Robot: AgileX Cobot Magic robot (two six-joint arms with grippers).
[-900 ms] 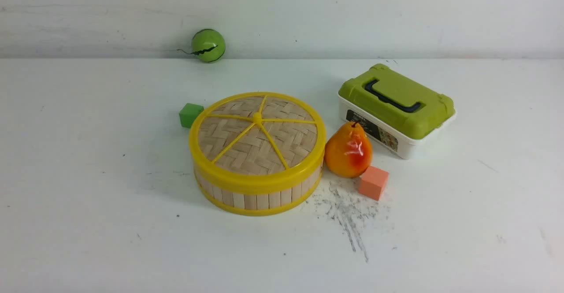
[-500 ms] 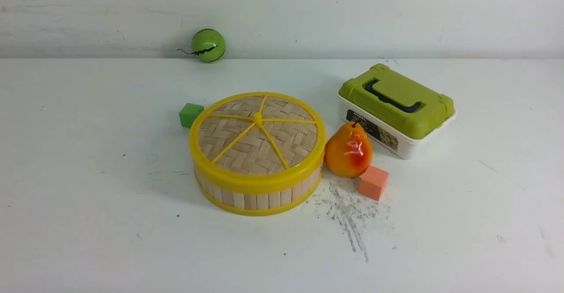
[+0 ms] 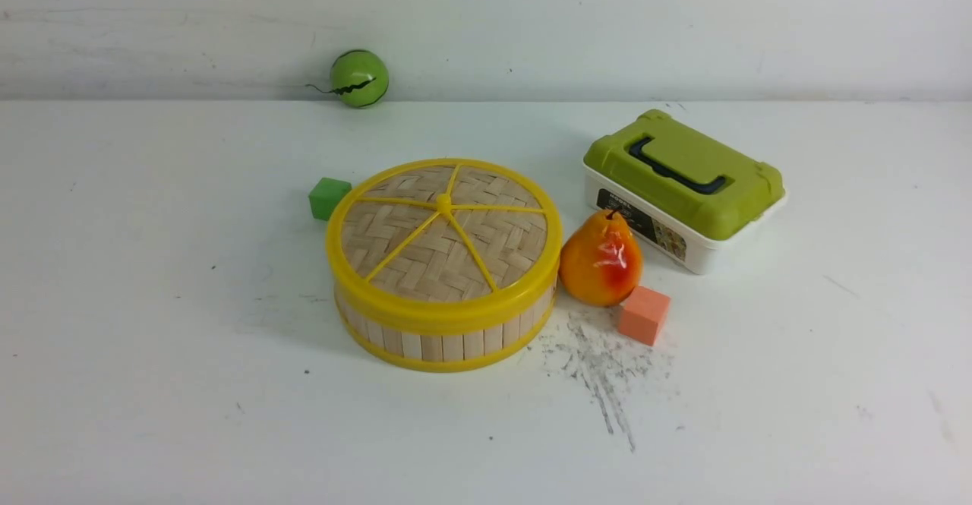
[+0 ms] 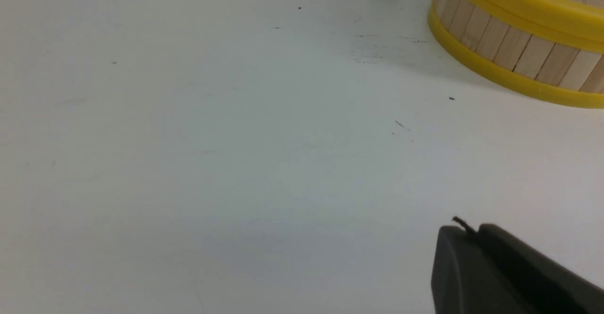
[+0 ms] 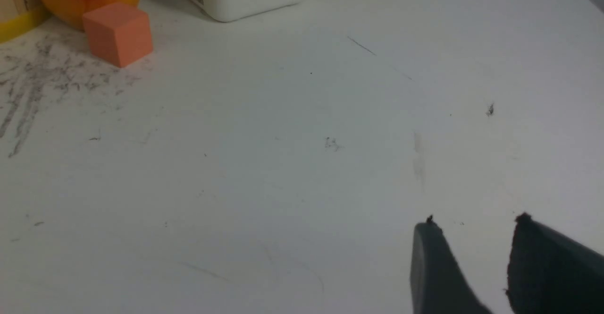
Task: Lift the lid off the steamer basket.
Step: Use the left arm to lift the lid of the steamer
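Front view: lid [image 3: 448, 239] seated on basket [image 3: 444, 345], mid-worktop. Left gripper [image 4: 472, 231] closed, right gripper [image 5: 475, 220] slightly parted. Both are empty, so I judge the approach not begun.

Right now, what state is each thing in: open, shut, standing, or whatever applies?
Lid: seated on the steamer basket, untouched.
Steamer basket: covered, upright.
Green-lidded box: shut, handle lying flat.
Pear: standing upright.
Left fingers: shut, empty.
Right fingers: open, empty.

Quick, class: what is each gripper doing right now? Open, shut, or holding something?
Left gripper: shut, holding nothing.
Right gripper: open, holding nothing.
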